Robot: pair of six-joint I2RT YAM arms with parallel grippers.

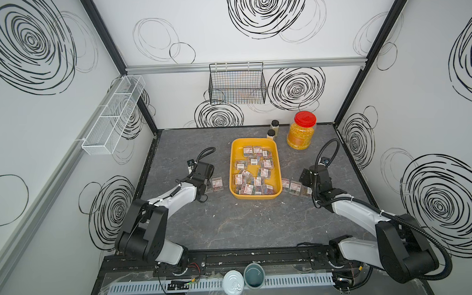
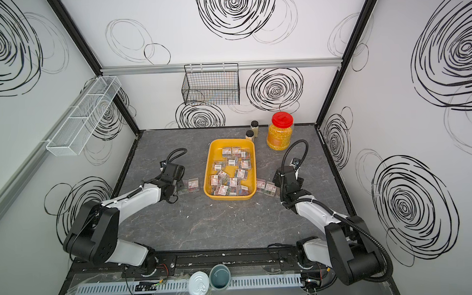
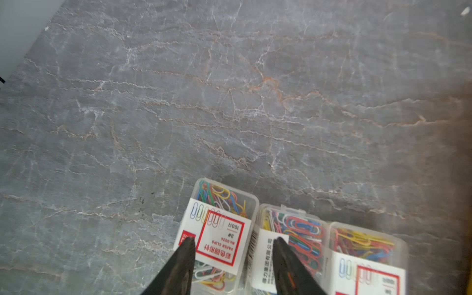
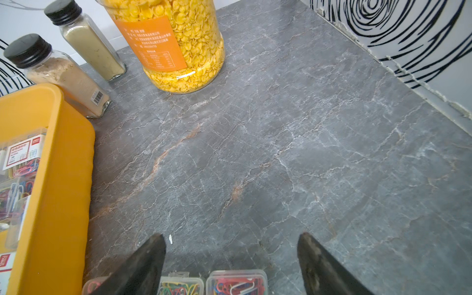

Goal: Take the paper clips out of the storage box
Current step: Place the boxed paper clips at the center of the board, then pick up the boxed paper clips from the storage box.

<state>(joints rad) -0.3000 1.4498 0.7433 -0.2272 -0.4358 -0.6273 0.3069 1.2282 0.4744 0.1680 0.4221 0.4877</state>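
Note:
The yellow storage box (image 1: 231, 164) (image 2: 207, 168) (image 4: 63, 178) sits mid-table and holds several clear cases of paper clips (image 1: 254, 171) (image 2: 231, 171). More cases lie on the table left of the box (image 1: 217, 184) (image 2: 193, 184) and right of it (image 1: 294, 186) (image 2: 268, 186). My left gripper (image 1: 207, 187) (image 3: 233, 242) hangs open over the left group. One labelled case (image 3: 222, 229) shows between its fingers, lying flat beside two others. My right gripper (image 1: 308, 187) (image 4: 231, 237) stands wide open above the right group, with two cases (image 4: 236, 283) below it and nothing in its jaws.
A red-lidded jar of yellow flakes (image 1: 301, 132) (image 4: 173, 46) and two black-capped bottles (image 1: 274, 123) (image 4: 63, 74) stand behind the box. A black wire basket (image 1: 236, 83) and a white mesh rack (image 1: 115, 114) hang on the walls. Two cans (image 1: 233, 283) sit at the front edge.

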